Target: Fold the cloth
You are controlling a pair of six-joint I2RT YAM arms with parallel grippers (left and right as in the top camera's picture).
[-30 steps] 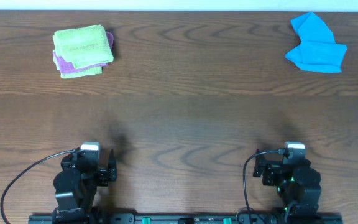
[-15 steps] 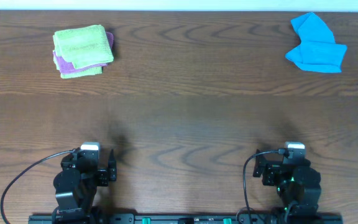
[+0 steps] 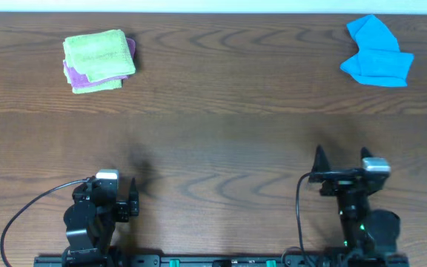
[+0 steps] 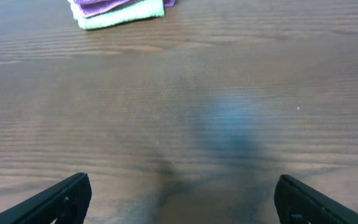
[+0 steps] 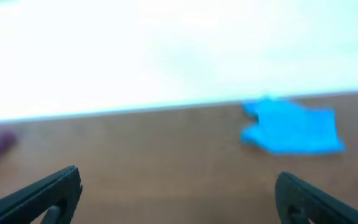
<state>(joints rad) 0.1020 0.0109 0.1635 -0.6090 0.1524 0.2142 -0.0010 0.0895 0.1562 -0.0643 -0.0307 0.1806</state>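
The blue cloth (image 3: 376, 53) lay bunched up at 1 o'clock, not folded yet. The left gripper (image 4: 182, 190) and right gripper (image 5: 179, 180) were spread apart, holding nothing.

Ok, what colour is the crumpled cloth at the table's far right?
The crumpled cloth is bright blue, clearest in the overhead view.

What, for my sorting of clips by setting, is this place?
Probably a robotics lab bench: a dark wooden table, the left robot arm and right robot arm mounted at its near edge, and a crumpled blue cloth and folded green-and-purple cloth stack set out.
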